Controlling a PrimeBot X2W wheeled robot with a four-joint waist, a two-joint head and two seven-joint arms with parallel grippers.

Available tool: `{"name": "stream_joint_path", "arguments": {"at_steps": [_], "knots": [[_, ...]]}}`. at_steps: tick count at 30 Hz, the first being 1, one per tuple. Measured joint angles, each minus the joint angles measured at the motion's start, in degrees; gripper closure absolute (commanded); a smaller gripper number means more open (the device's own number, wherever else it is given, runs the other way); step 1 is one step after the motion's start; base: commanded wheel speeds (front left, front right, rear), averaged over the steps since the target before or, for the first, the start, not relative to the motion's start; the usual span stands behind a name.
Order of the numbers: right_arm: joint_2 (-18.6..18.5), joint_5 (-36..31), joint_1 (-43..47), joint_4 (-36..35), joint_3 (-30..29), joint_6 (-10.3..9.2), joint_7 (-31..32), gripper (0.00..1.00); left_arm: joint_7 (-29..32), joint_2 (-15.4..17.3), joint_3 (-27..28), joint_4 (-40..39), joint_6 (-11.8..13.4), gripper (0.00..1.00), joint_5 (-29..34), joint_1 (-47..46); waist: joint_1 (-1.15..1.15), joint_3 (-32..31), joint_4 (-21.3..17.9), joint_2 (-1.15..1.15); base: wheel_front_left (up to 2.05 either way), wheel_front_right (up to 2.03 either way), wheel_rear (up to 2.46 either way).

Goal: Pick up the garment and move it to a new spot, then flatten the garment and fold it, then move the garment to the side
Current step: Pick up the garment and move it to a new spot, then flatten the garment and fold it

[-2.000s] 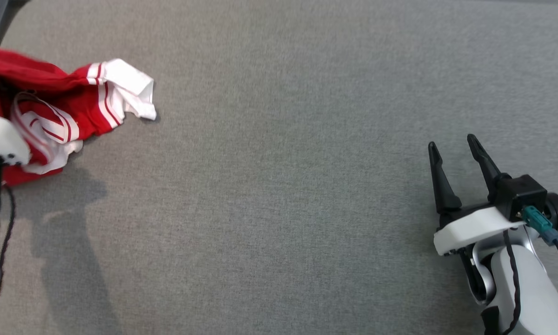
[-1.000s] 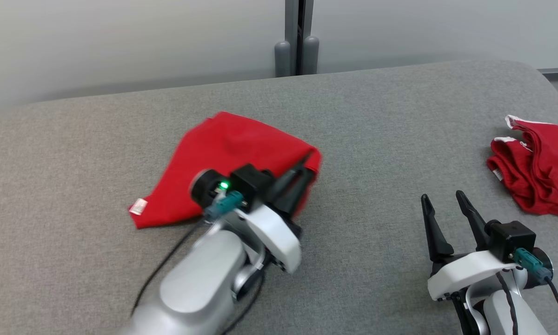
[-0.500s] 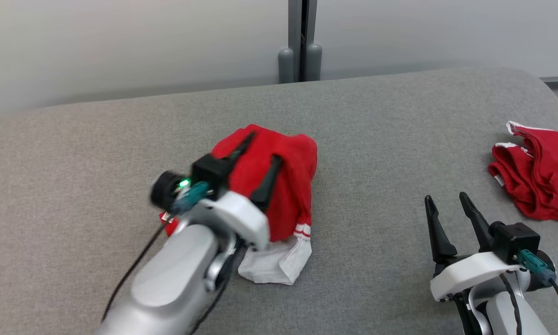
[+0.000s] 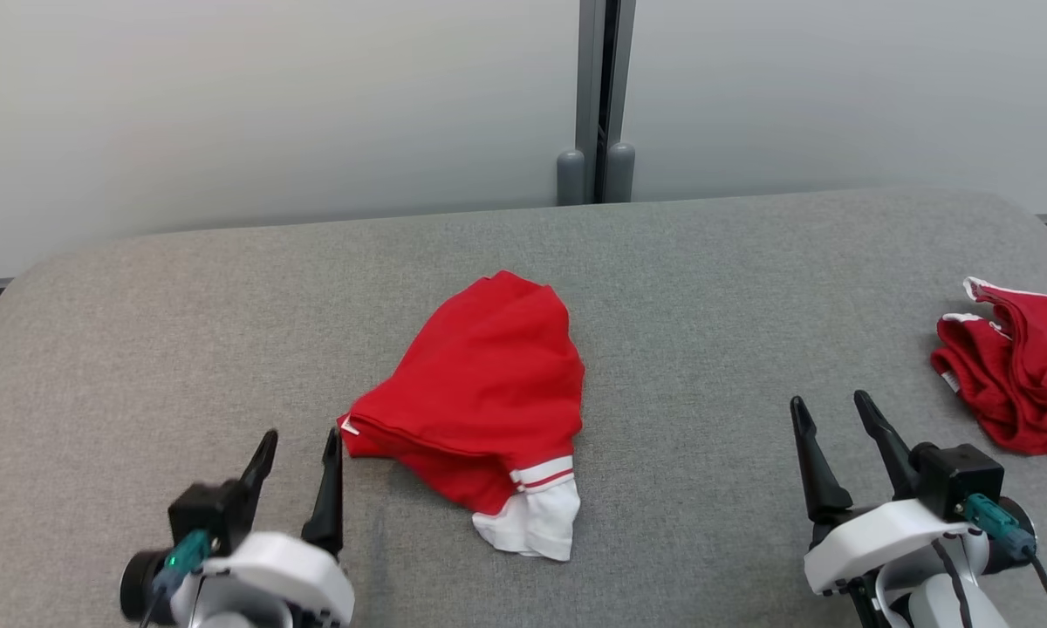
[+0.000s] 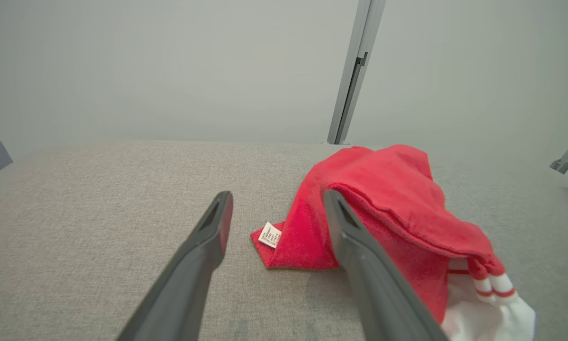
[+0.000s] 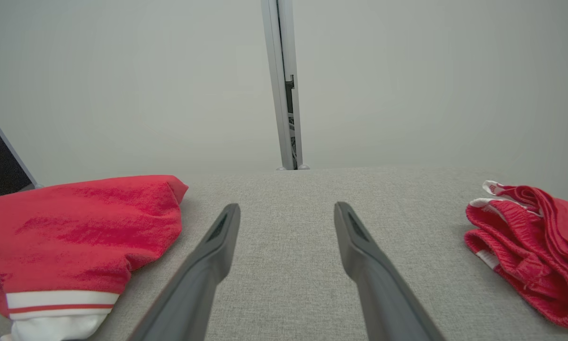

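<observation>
The garment (image 4: 489, 388) is a red shirt with a white, red-striped sleeve end, lying crumpled in the middle of the grey padded table (image 4: 707, 288). In the left wrist view the garment (image 5: 388, 208) sits just ahead and to the right, a white label showing at its near corner. My left gripper (image 4: 301, 449) is open and empty, just left of the garment's near corner and apart from it. My right gripper (image 4: 829, 414) stands open and empty at the lower right, well away from the garment (image 6: 75, 227).
A second red garment (image 4: 1021, 384) lies bunched at the table's right edge, also seen as a red heap (image 6: 525, 237) in the right wrist view. A grey wall with a vertical post (image 4: 598, 96) rises behind the table. Bare cloth lies between the two garments.
My left gripper opened, let go of the garment and drew back to the lower left. The garment now lies in the middle of the table. The head view also shifted.
</observation>
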Motion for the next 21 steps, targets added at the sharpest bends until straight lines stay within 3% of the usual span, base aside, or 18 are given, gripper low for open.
{"name": "stream_joint_path", "arguments": {"at_steps": [11,21], "knots": [[-0.01,0.73,1.8,0.8,3.6,0.0,0.0,0.0,-0.01,-4.16,15.41,-8.68,-4.2,0.0,8.72,14.77,0.0,-1.76,-0.01,0.0,0.0,0.0,0.0],[-0.13,1.43,2.49,1.98,9.32,-0.01,0.01,0.0,-0.01,-5.76,18.57,-8.86,-7.25,0.0,11.41,15.92,0.0,-0.89,1.55,0.0,0.0,0.0,0.0]]}}
